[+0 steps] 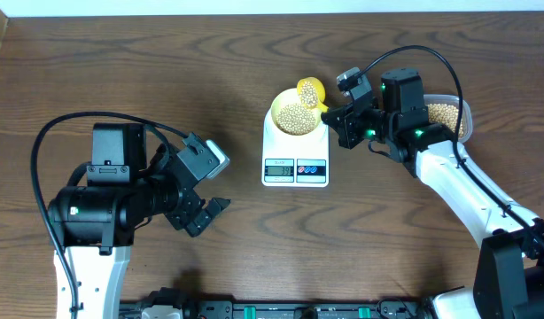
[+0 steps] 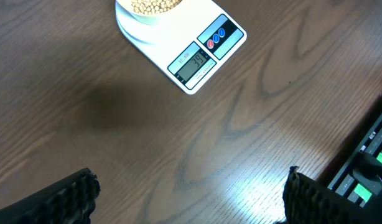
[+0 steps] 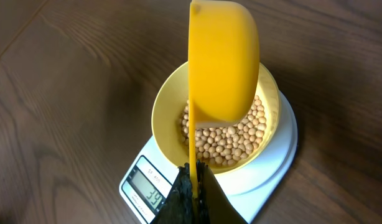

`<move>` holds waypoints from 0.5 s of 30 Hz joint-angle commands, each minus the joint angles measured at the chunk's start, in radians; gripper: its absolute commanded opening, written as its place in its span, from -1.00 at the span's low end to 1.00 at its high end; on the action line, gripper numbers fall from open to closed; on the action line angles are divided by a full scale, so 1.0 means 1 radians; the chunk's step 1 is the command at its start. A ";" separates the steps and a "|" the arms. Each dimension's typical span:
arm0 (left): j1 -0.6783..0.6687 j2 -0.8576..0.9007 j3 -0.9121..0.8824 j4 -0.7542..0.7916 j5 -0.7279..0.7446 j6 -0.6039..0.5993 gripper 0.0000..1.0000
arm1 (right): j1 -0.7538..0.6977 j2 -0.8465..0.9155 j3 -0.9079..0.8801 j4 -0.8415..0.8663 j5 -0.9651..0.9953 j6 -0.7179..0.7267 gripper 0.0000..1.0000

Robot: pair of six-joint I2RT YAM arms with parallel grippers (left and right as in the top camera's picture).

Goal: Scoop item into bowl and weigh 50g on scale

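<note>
While the right tool (image 3: 192,190) clamps the handle of the yellow scoop (image 3: 223,62) tipped over the bowl (image 3: 163,118), with beans (image 3: 234,146) lying in it on the scale (image 3: 265,168), small tilts and pauses for the display (image 3: 147,190) seem wisest. The left tool (image 2: 185,199) hangs wide, empty.

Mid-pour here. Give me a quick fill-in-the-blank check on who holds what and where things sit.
1. The right gripper clamps a scoop coloured ___.
2. The left gripper hangs over bare table with its jaws ___.
3. The bowl of beans stands ___ the scale.

Missing words: yellow; open; on.
</note>
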 commanded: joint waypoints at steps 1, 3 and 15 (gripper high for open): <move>0.003 -0.001 0.002 -0.003 0.013 0.005 0.93 | 0.005 0.006 -0.001 0.003 0.012 -0.021 -0.98; 0.003 -0.001 0.002 -0.003 0.013 0.005 0.93 | 0.005 0.006 -0.001 0.003 0.012 -0.034 -0.98; 0.003 -0.001 0.002 -0.003 0.013 0.005 0.93 | 0.005 0.006 -0.001 0.005 0.046 -0.071 -0.98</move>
